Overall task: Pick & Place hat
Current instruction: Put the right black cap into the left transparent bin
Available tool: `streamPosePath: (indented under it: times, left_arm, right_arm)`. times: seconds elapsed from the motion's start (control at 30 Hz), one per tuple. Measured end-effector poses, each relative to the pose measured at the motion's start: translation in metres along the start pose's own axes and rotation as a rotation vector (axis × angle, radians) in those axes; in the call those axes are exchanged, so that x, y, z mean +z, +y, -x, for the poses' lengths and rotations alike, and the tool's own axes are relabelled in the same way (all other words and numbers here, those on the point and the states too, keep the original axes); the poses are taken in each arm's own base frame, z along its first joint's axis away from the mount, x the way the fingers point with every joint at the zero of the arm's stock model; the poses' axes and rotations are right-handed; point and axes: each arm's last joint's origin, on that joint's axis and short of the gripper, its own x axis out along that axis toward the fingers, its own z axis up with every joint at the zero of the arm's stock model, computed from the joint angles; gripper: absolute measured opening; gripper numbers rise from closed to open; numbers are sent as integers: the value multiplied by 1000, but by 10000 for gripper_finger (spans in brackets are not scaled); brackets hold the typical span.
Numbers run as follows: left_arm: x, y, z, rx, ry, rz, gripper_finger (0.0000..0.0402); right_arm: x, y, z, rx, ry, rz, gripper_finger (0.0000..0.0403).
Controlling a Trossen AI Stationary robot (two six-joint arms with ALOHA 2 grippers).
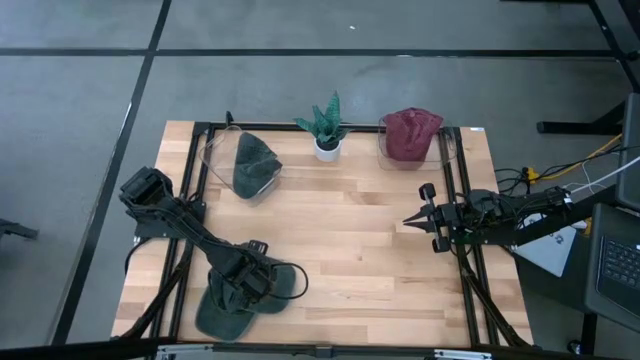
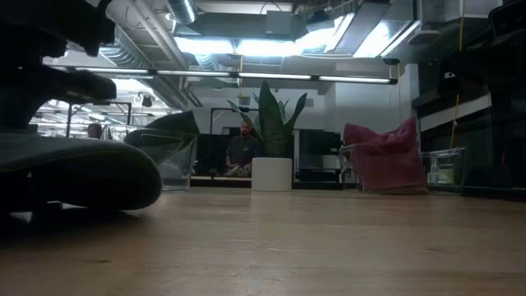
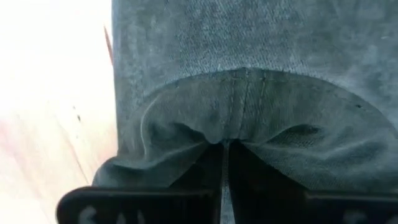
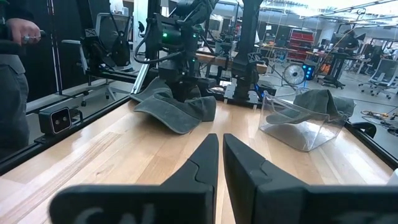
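Left gripper lower left of high view, clamped tight on grey-green hat; fabric bunched between closed fingers in left wrist view; hat flat on wooden table near front edge. Right gripper right of centre, fingers together, nothing held, above bare wood. Second grey hat in clear bin, upper left; potted plant top centre; maroon cloth in bin at upper right.

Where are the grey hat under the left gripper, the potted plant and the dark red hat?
grey hat [image 1: 222, 312]: high view, on its brim.
potted plant [image 1: 326, 147]: high view, on its white pot.
dark red hat [image 1: 409, 133]: high view, on its crown.
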Motion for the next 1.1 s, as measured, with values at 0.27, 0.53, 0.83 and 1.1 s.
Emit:
streamPosePath:
  times: [0.27, 0.53, 0.83, 1.1]
  left_arm:
    - [-1, 9, 30, -5, -60, 71, 5]
    - [-8, 17, 55, 1, -135, 76, 4]
    - [-18, 25, 88, 25, -272, -42, 4]
    - [-27, 31, 108, 47, -348, -224, 4]
  right_arm:
    - [0, 0, 0, 0, 1, 0, 26]
    - [0, 0, 0, 0, 0, 0, 26]
    - [0, 0, 0, 0, 0, 0, 26]
    - [0, 0, 0, 0, 0, 0, 26]
